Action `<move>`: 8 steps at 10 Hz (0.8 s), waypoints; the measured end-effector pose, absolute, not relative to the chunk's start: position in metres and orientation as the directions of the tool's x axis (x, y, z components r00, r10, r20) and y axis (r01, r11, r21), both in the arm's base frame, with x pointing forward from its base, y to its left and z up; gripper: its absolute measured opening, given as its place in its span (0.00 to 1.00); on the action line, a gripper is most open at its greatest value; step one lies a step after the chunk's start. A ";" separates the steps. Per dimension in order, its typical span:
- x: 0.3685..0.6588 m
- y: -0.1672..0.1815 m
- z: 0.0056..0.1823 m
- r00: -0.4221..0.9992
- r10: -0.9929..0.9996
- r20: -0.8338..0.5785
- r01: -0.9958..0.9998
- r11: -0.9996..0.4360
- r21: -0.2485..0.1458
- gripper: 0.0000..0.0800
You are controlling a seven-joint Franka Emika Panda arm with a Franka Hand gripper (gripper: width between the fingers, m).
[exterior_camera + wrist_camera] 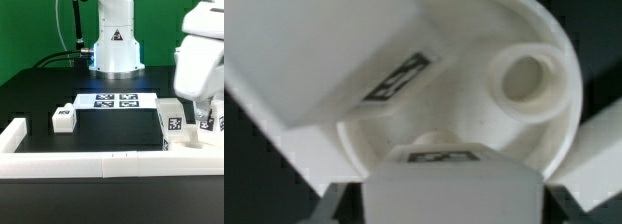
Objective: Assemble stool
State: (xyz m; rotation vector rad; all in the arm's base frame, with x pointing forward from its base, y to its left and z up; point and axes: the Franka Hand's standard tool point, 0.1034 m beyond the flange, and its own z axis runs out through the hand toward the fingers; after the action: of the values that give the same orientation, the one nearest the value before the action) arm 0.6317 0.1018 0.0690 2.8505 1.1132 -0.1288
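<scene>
The round white seat (pixel 491 110) fills the wrist view, with one open socket (pixel 526 78). One blocky tagged leg (pixel 331 85) stands in the seat. My gripper (pixel 450 200) is shut on a second tagged leg (pixel 445 170), held upright against the seat's face; dark fingers (pixel 342 196) flank it. In the exterior view my gripper (pixel 203 110) is at the right, above the seat (pixel 187 141), with tagged legs (pixel 172 122) showing under it. A third leg (pixel 64 118) lies loose on the black table at the exterior view's left.
The marker board (pixel 115 101) lies in front of the robot base (pixel 115 45). A long white border rail (pixel 80 162) runs along the table's front and turns up the exterior view's left side. The seat sits against the rail at the right.
</scene>
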 end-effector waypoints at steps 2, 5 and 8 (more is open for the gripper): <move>0.632 0.103 0.069 0.795 0.602 -0.080 0.607 -0.793 0.061 0.42; 0.632 0.106 0.068 0.917 0.394 -0.057 0.397 -0.916 0.061 0.42; 0.630 0.108 0.065 0.984 -0.180 -0.006 -0.180 -0.983 -0.041 0.42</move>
State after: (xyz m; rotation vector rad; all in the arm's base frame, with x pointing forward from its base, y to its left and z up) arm 0.6302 0.1080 0.0653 3.1699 -0.2871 -0.0035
